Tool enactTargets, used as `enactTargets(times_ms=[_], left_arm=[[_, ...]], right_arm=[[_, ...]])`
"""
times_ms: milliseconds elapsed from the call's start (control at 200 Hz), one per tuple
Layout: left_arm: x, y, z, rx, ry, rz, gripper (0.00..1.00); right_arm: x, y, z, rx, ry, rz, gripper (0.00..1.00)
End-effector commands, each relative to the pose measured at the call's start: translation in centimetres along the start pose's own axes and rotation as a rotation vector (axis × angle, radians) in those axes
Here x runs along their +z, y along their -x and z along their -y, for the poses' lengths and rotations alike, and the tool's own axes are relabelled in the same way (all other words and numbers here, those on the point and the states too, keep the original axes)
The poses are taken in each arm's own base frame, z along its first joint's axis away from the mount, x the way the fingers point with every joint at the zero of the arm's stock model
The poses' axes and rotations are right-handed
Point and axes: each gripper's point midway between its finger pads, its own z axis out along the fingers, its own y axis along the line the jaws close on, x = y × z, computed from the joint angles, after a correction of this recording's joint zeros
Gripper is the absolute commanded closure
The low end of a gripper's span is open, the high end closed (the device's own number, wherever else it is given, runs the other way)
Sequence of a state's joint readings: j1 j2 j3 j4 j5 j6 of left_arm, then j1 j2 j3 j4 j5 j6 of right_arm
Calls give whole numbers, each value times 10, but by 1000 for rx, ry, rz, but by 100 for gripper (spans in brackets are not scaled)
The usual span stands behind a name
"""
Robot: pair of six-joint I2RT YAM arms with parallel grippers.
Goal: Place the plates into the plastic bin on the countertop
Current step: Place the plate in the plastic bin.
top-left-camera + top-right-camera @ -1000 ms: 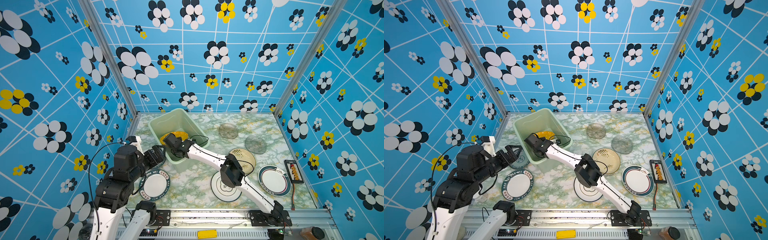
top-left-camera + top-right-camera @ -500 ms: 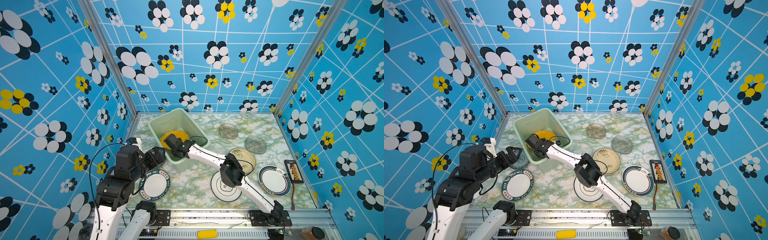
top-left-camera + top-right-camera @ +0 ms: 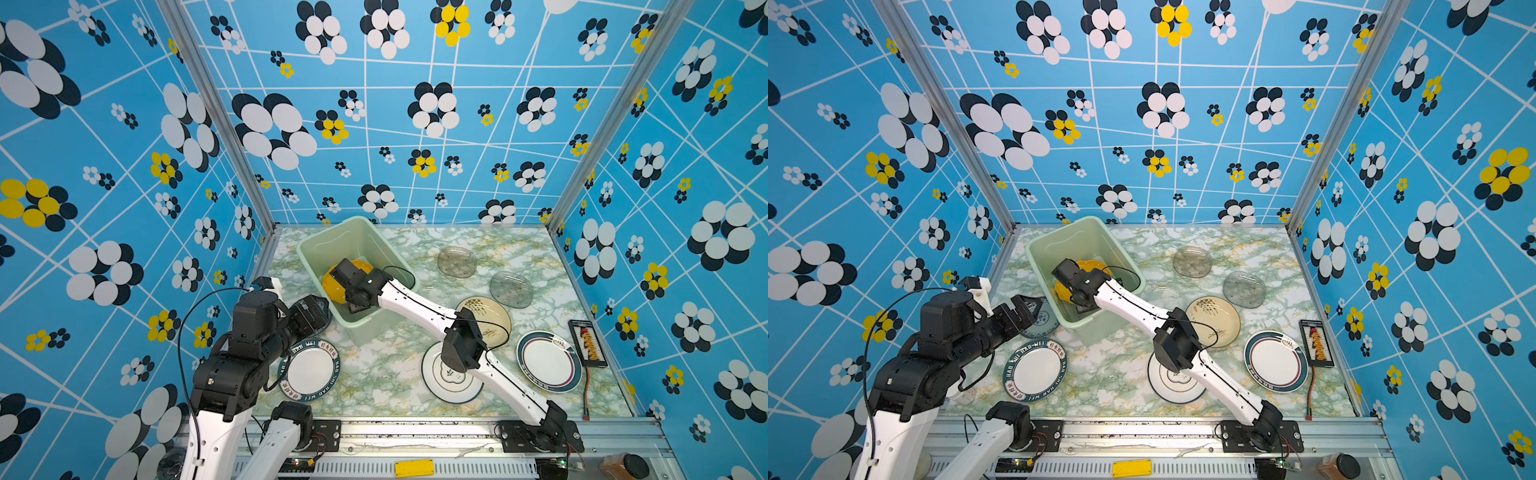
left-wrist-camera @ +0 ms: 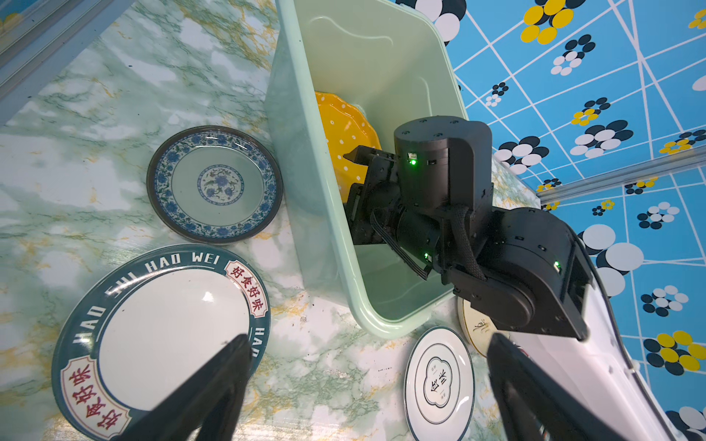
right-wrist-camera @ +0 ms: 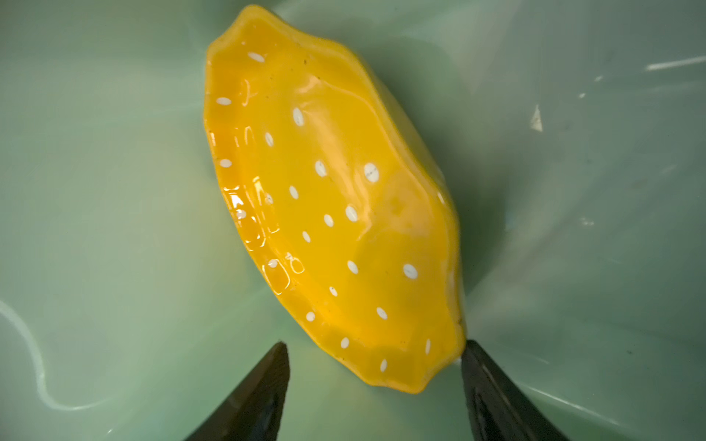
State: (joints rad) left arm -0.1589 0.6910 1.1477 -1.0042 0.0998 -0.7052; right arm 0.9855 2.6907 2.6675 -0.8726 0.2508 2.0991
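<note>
The mint-green plastic bin (image 3: 305, 257) stands at the back left of the marbled countertop (image 3: 386, 365). A yellow white-dotted plate (image 5: 336, 198) leans tilted inside it. My right gripper (image 5: 374, 343) reaches into the bin, open, with the plate's lower rim between its fingers and close against one. My left gripper (image 4: 368, 340) hangs wide open and empty beside the bin's front left corner. Under it lie a blue-green patterned plate (image 4: 214, 185) and a dark-rimmed white plate (image 4: 160, 336). Further right lie a white plate (image 3: 451, 374), a cream plate (image 3: 486, 320), another dark-rimmed plate (image 3: 548, 361) and two clear glass plates (image 3: 457, 262) (image 3: 511, 289).
A black strip with orange parts (image 3: 588, 343) and its red cable lie along the countertop's right edge. Blue flowered walls close in the left, back and right sides. My right arm (image 3: 461, 345) stretches over the white and cream plates.
My right gripper has opened and let go of the yellow plate, which now leans inside the bin. The left arm has hardly moved.
</note>
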Motion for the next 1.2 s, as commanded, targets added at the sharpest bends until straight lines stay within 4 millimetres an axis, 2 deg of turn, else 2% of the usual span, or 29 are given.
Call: enactTargets(times_ms=[0,65,210,375,535,705,920,1034,1194], left_arm=[[-2,5,-4,24,35,10,3],[-1,6,-4,28,42,10,3],[1,8,-4,31,48,14,3],[1,11,-2,41,41,21,3],[-2,17,2,47,28,43,3],[-6,21,5,47,14,64,1],[-15,27,7,71,30,74,0],[-25,35,9,77,32,113,1],[-36,40,15,71,11,142,1]], right_arm=[[10,11,11,267,-51,25,26],[12,13,11,275,-52,24,21],[17,13,6,286,-39,8,21],[6,9,-19,259,39,-23,21],[-21,4,-44,185,104,-48,22],[-52,3,-59,98,141,-55,23],[-103,3,-86,-29,228,-54,24],[-124,5,-88,-111,231,-52,24],[-155,-3,-95,-207,269,-65,25]])
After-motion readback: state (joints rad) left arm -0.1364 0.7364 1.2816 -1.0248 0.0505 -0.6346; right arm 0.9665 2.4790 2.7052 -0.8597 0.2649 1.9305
